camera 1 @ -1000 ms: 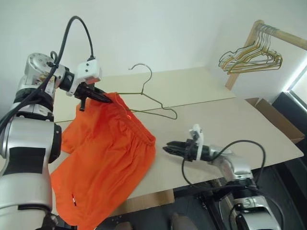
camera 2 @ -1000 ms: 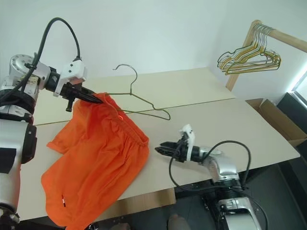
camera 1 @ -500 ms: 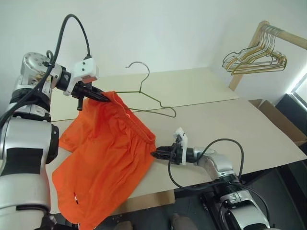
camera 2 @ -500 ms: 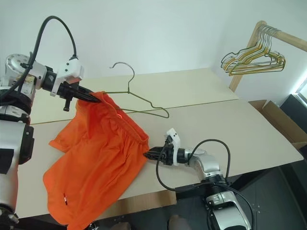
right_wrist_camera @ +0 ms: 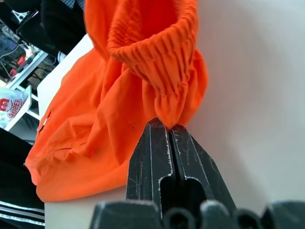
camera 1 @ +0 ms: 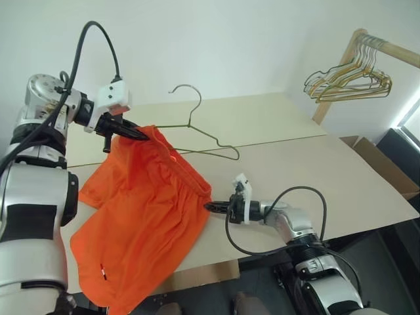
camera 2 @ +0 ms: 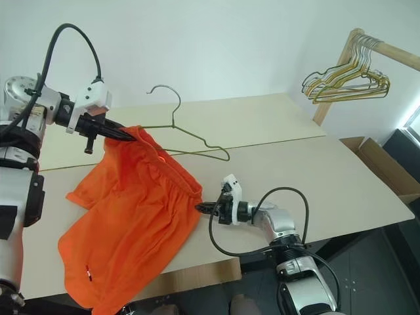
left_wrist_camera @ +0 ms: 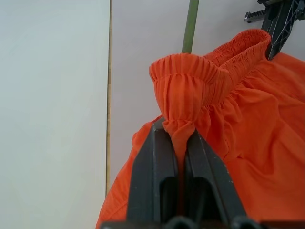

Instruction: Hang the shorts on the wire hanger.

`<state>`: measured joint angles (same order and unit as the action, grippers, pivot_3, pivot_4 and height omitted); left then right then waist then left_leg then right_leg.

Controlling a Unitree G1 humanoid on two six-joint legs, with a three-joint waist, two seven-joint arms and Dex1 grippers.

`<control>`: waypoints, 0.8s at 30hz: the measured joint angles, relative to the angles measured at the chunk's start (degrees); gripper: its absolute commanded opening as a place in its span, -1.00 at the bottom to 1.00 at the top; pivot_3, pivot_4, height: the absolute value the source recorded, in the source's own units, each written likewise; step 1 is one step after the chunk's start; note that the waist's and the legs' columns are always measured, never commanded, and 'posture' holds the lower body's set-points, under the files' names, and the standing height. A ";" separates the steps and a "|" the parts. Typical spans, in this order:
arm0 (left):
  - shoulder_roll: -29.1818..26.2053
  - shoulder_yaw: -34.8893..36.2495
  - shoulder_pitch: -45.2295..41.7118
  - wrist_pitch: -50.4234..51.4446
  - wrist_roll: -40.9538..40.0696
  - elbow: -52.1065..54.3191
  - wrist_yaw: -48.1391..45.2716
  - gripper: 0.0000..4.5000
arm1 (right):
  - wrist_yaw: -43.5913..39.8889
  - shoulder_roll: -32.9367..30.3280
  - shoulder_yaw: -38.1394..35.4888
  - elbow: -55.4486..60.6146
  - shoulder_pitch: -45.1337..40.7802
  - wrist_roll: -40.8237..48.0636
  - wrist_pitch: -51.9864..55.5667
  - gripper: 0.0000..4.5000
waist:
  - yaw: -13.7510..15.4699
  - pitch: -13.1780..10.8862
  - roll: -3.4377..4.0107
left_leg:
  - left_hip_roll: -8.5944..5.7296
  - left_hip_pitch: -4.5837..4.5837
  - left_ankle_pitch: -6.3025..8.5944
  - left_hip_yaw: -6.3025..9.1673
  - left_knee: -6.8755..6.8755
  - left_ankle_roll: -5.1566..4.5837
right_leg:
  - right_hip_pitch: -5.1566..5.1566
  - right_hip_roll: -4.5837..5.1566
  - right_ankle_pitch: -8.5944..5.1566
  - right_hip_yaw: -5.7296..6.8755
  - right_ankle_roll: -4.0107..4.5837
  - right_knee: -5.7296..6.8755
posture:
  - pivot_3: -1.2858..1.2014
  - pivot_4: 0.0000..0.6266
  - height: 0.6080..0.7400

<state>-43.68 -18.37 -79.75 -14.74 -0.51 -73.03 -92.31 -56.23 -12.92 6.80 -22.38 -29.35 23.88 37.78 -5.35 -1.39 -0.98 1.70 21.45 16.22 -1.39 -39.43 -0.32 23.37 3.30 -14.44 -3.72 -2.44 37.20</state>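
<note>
The orange shorts [camera 1: 144, 210] drape from a raised corner down over the table's front edge. My left gripper [camera 1: 139, 134] is held up at the far left, shut on a bunch of the elastic waistband [left_wrist_camera: 190, 76]. The wire hanger [camera 1: 210, 139] sticks out level to the right of that grip; its near end is hidden inside the waistband. My right gripper [camera 1: 210, 205] lies low over the table, pointing left, shut on the waistband's lower right corner [right_wrist_camera: 162, 76]. Its black fingers [left_wrist_camera: 279, 24] also appear in the left wrist view.
A wooden rail [camera 1: 387, 49] at the back right carries a bunch of gold and grey hangers [camera 1: 348, 75]. An open cardboard box [camera 1: 380, 161] sits beyond the table's right edge. The beige table [camera 1: 315, 164] stretches bare to the right of the shorts.
My right gripper slid left across the table to the waistband's corner and went from open to shut on it. The left gripper kept its grip and place.
</note>
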 measured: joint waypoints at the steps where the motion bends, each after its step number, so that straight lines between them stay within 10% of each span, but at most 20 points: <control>1: -0.20 -0.88 0.11 0.03 -1.01 0.77 0.00 -1.00 | -0.06 -1.08 -0.85 -0.27 -0.23 0.03 0.00 -0.99 | 0.19 0.00 0.00 | 0.00 0.05 0.01 0.01 -0.07 -0.01 | 0.00 0.01 0.00 0.04 -0.01 -0.01 | 0.03 -1.00 1.00; 24: -8.13 -19.00 6.36 1.71 -23.37 15.89 0.00 -1.00 | -10.18 -16.61 -5.48 -14.15 -8.12 -1.21 -3.79 -0.99 | 1.36 -0.01 0.00 | 0.04 0.21 0.09 -0.08 -0.39 -0.15 | 0.04 -0.04 -0.01 0.01 -0.03 -0.02 | 0.03 -1.00 1.00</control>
<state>-51.81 -37.37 -73.39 -13.03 -23.89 -57.14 -92.31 -66.41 -29.53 1.32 -36.53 -37.47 22.67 33.99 -3.99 -1.40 -0.98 1.75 21.66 16.31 -1.47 -39.82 -0.48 23.41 3.26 -14.44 -3.71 -2.47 37.18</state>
